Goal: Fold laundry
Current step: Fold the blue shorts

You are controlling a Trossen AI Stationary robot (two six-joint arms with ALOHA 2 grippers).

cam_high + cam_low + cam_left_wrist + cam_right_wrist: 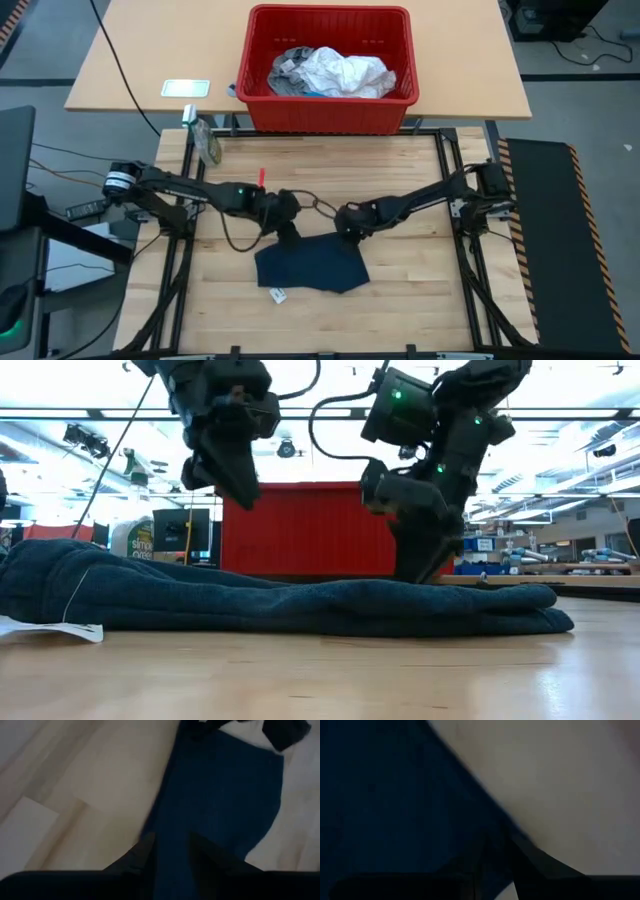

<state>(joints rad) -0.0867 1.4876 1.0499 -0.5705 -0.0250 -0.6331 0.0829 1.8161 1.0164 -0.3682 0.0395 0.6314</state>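
Note:
A dark navy garment point(310, 265) lies flat on the wooden table, with a white tag point(278, 294) at its near left corner. It also shows in the low view point(300, 605). My left gripper point(291, 229) hangs above the garment's far left corner, clear of it in the low view point(243, 498), its fingers a little apart with nothing between them. My right gripper point(349, 229) is down at the garment's far right part point(415, 572) and shut on it. White and grey laundry point(335, 72) lies in the red basket point(330, 110). My right gripper has the navy garment at its far edge point(485, 827), near the far right corner. The fingers come from above, slanting down from the table's right. The garment lies slack on the table there. The gripper hides the contact, so I cannot tell how many layers it has.
The red basket stands on a second table beyond the far edge. A green-labelled bottle point(207, 143) lies at the far left corner, and a small white card point(185, 88) lies left of the basket. Bare wood shows on both sides of the garment.

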